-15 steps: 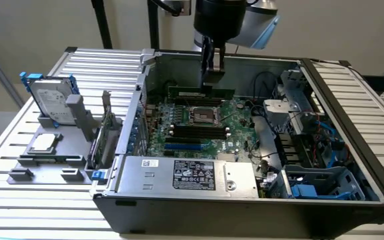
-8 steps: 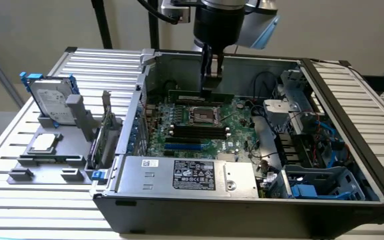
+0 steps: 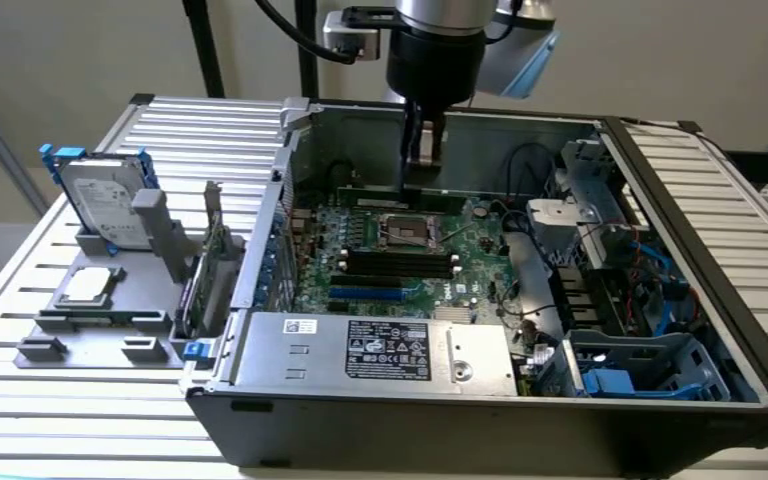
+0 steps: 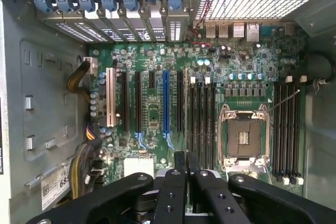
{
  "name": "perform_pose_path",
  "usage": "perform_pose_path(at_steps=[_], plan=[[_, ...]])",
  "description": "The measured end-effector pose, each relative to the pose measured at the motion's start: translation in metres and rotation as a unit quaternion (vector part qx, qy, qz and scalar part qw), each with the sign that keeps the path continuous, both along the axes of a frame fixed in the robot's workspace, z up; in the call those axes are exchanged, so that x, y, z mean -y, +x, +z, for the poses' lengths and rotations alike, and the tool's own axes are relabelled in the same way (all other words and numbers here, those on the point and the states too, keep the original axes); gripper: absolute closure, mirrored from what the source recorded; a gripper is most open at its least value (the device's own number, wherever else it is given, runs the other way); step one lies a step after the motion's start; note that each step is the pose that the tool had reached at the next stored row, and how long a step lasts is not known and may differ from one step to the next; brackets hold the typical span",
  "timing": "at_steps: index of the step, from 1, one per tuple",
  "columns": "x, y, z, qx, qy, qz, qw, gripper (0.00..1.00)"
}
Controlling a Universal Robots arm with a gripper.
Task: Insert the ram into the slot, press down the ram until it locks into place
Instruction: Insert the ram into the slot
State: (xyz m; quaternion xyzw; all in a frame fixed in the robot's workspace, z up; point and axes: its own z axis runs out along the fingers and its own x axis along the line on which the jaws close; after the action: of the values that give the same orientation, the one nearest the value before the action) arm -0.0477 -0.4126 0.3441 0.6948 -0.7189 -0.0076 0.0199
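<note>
Your gripper (image 3: 422, 182) is clenched on the ram (image 3: 371, 197), clear of the slot (image 3: 400, 258), so lowering it tilted or off line could jam it instead of locking.

Hard drive (image 3: 97, 200) beside computer case (image 3: 491, 430)

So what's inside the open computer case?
A green motherboard with a square CPU socket, black memory slots on both sides of it, a blue slot and cables. The tool hangs above, covering part of the board's edge.
</note>
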Motion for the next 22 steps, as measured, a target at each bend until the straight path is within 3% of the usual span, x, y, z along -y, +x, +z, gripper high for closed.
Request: perform_pose_path(at_steps=[22], plan=[[-0.0001, 0.009, -0.0372, 0.0000, 0.0001, -0.002, 1.0000, 0.87]])
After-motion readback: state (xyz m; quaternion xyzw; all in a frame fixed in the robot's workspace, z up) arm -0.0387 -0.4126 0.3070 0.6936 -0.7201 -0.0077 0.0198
